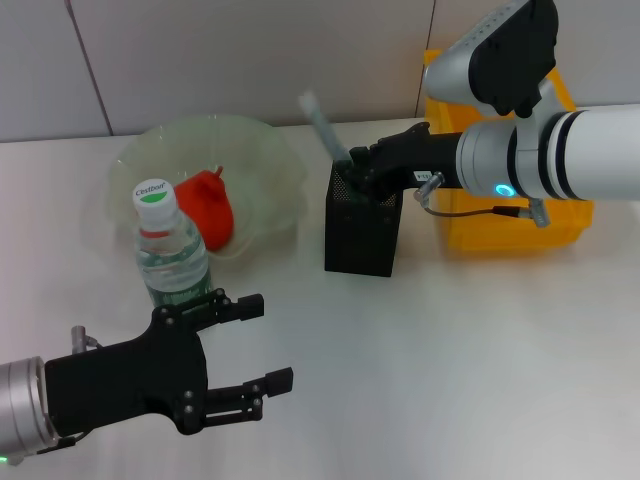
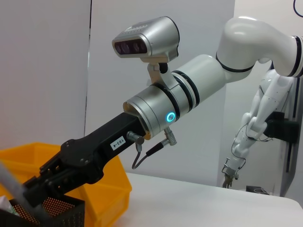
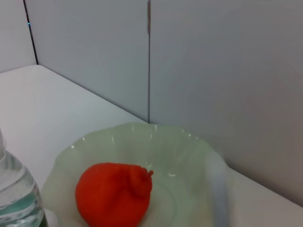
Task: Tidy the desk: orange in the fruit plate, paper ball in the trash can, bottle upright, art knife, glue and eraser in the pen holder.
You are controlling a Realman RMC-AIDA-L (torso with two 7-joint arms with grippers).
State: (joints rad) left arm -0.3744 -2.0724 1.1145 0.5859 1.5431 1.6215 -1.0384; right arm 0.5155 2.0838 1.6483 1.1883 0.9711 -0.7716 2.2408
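Observation:
The orange (image 1: 208, 208) (image 3: 113, 194) lies in the pale green fruit plate (image 1: 265, 150) (image 3: 184, 146). In front of the plate the bottle (image 1: 170, 250) (image 3: 14, 194) stands upright. My left gripper (image 1: 262, 343) is open just in front of the bottle, holding nothing. My right gripper (image 1: 360, 175) (image 2: 35, 184) hovers at the top of the black mesh pen holder (image 1: 362, 235) (image 2: 57, 210). A long pale grey handle (image 1: 322, 122) (image 2: 9, 182), likely the art knife, sticks up out of the holder beside that gripper. Paper ball, glue and eraser are out of view.
The yellow trash can (image 1: 515, 225) (image 2: 106, 189) stands right of the pen holder, partly behind my right arm. A wall runs along the table's far edge. Bare tabletop (image 1: 450, 380) lies in front of the pen holder.

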